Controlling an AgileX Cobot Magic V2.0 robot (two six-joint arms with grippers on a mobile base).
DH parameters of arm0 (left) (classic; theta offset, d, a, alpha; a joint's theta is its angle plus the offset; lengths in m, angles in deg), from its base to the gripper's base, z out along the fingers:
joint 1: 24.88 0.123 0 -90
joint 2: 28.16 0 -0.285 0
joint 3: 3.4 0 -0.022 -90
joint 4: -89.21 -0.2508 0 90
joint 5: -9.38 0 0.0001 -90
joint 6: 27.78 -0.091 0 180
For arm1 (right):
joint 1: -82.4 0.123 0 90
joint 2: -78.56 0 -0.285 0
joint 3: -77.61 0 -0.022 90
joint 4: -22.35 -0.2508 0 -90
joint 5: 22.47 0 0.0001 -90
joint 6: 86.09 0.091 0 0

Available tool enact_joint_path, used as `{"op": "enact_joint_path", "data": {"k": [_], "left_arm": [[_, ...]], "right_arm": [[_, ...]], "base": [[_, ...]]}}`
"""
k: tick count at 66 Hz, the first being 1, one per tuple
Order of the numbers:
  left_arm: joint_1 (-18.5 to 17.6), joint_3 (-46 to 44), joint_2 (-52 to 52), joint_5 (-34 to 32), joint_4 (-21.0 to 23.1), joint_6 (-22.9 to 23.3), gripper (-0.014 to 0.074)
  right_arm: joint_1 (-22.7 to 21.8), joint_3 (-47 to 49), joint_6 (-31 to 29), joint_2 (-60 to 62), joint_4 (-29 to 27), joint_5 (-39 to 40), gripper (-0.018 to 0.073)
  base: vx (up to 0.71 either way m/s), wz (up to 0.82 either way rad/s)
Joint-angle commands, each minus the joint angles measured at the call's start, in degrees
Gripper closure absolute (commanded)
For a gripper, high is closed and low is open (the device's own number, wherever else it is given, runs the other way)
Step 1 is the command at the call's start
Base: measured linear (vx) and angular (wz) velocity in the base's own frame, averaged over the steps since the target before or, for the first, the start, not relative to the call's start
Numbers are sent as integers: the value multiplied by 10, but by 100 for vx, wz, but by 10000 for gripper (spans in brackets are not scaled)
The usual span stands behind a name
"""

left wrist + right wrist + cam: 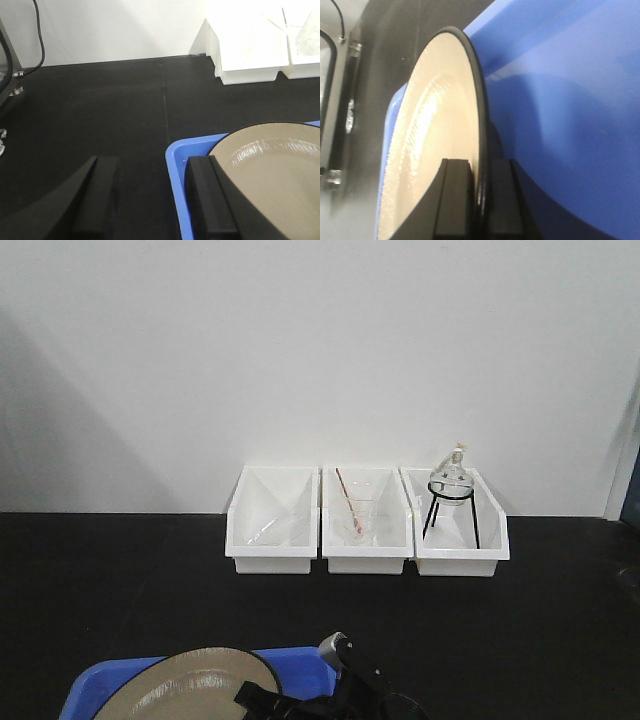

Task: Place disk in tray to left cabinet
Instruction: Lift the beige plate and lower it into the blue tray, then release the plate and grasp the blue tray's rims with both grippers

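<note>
Right pincer (479,167) clamps disk (435,130) rim; left pincer (150,167) hovers open

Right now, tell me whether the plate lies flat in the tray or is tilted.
Tilted. The right gripper pinches the rim of the plate, holding that edge low inside the blue tray.

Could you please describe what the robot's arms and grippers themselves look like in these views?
The left gripper has two matte black fingers, blocky and flat-faced, with no visible markings. The right gripper looks the same, with plain black rectangular fingers. In the front view, the arm is black with a silver-grey cylindrical fitting on top. No labels can be made out.
</note>
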Motion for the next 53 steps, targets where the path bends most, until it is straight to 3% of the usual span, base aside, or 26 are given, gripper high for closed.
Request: {"op": "enact_joint_path", "data": {"k": [1, 9, 22, 31, 48, 53], "left_arm": [[0, -20, 4, -42, 5, 3, 156], [0, -20, 4, -42, 5, 3, 156], [0, -20, 4, -40, 5, 3, 156], [0, -20, 4, -38, 5, 3, 156], [0, -20, 4, -38, 5, 3, 156], [0, -20, 4, -34, 5, 3, 156]], "right_arm": [[-3, 8, -62, 21, 4, -52, 394], [-3, 8, -125, 23, 4, -72, 300], [-23, 8, -158, 51, 3, -103, 158], [-56, 8, -186, 84, 6, -140, 131], [-117, 8, -300, 173, 21, -161, 132], [-116, 20, -354, 197, 44, -224, 132]], "base": [[0, 0], [0, 0], [0, 0], [0, 0], [0, 0], [0, 0]]}}
